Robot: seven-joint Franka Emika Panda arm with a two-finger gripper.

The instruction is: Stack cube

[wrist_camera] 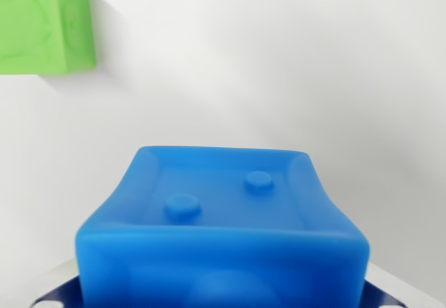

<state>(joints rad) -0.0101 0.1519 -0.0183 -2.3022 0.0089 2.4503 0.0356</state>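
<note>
Nearest to the camera, at six o'clock, the blue cube (223, 231) fills the bottom of the wrist view. It sits so close and centred under the wrist that I judge it is held by the gripper, but the fingers are hidden, so I cannot tell if they are clenched. Its upper face has a raised rim and two round studs, and it tilts a little away. A cube has no real long axis. Far away, at ten o'clock, the green cube (43, 28) rests on the white table (279, 64), well apart, probably the base for stacking.
</note>
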